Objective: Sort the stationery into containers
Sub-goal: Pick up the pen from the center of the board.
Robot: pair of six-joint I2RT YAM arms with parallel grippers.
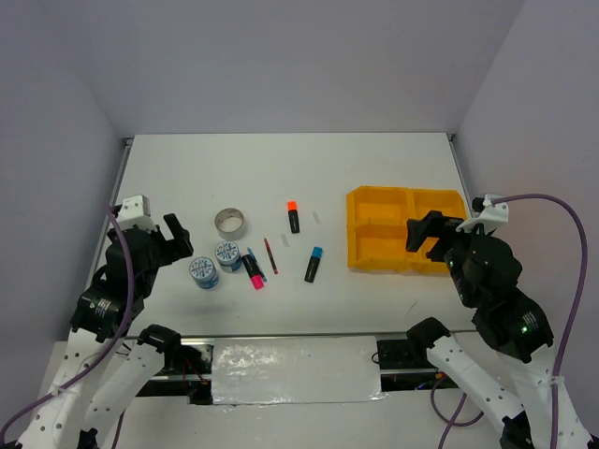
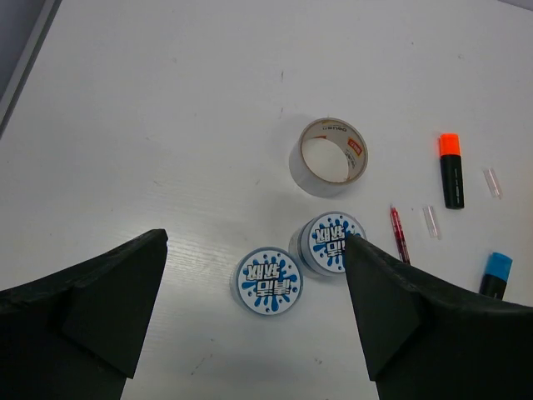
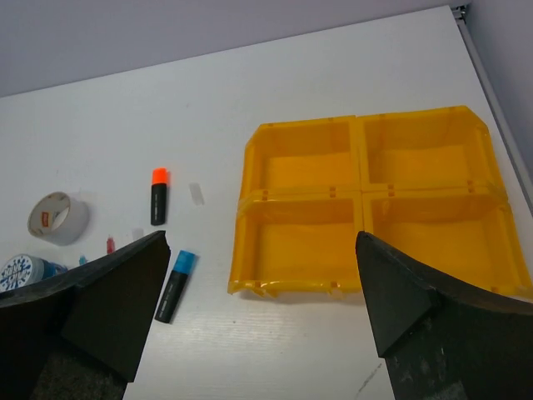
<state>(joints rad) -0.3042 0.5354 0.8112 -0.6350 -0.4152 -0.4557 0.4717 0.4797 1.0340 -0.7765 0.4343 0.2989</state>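
The stationery lies left of centre on the white table. Two blue-white round tubs (image 1: pixel 203 272) (image 1: pixel 227 254) sit beside a grey tape ring (image 1: pixel 229 222), a pink-capped highlighter (image 1: pixel 253 271) and a thin red pen (image 1: pixel 270 254). An orange-capped highlighter (image 1: pixel 293 216) and a blue-capped one (image 1: pixel 314 264) lie further right. The yellow-orange four-compartment tray (image 1: pixel 353 229) stands at the right with nothing in it. My left gripper (image 1: pixel 178 238) hovers open just left of the tubs (image 2: pixel 268 282). My right gripper (image 1: pixel 429 234) hangs open over the tray's near edge (image 3: pixel 291 287).
Small clear plastic caps (image 2: pixel 493 182) (image 2: pixel 430 221) lie near the orange highlighter (image 2: pixel 450 171). A metal rail and taped strip (image 1: pixel 295 369) run along the table's near edge between the arm bases. Pale walls enclose the table on three sides.
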